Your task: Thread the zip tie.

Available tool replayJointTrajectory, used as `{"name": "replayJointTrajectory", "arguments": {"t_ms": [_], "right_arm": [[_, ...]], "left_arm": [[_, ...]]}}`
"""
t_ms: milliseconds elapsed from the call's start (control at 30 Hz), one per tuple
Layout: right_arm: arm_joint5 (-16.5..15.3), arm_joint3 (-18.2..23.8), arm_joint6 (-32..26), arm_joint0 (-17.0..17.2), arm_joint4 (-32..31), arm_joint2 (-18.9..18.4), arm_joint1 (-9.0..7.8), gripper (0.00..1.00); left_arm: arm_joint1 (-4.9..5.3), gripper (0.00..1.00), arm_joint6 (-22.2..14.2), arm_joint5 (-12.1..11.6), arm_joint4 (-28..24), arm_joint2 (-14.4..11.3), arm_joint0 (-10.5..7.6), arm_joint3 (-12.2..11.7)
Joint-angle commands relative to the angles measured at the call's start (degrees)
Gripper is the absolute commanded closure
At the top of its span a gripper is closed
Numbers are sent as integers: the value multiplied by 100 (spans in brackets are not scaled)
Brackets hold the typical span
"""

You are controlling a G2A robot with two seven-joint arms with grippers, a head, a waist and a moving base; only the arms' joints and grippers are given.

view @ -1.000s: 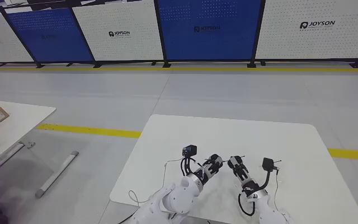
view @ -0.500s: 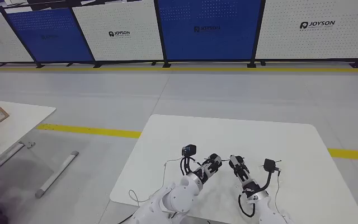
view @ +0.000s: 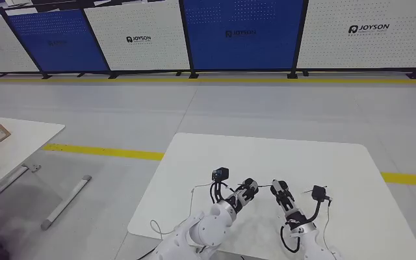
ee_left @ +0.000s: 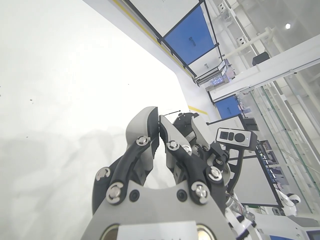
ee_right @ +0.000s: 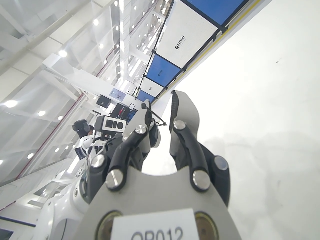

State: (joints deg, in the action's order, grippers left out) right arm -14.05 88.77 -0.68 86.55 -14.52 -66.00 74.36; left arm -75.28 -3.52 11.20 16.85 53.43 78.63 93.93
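Over the table, right gripper edged away from zip tie.

**Right end effector moves aside**

In the top view the right end effector has shifted a little sideways, away from the left end effector. The gap between them, where the zip tie runs, is now wider.
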Motion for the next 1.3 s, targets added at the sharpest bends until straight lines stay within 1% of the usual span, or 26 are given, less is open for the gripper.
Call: {"name": "replayJointTrajectory", "arguments": {"t_ms": [0,267,367,600,933,1000,1067,1200,1267], "right_arm": [[-4,-3,1,3,2,-16,2,100],[-11,-78,-35,-44,-4,-17,20,100],[8,-89,-75,-69,-25,-2,28,100],[69,-99,-100,-99,-109,30,45,100],[81,-92,-80,-87,-139,12,62,100],[89,-87,-82,-84,-144,10,65,100],[96,-83,-86,-83,-149,8,68,100],[111,-75,-78,-77,-157,1,74,100],[125,-72,-75,-74,-158,-7,78,100]], "left_arm": [[-5,100,1,6,-10,-4,-10,-8],[-26,100,23,10,-49,-15,-47,-46],[-26,100,-21,-70,-50,-17,-48,-47],[-19,100,-110,-162,-31,-5,-31,-48],[-21,100,-116,-140,-51,28,-12,-48],[-22,83,-119,-139,-54,31,-14,-48],[-25,83,-104,-150,-63,35,-14,-51],[-31,74,-83,-157,-98,47,-22,-65],[-33,78,-62,-164,-101,56,-23,-66]]}}
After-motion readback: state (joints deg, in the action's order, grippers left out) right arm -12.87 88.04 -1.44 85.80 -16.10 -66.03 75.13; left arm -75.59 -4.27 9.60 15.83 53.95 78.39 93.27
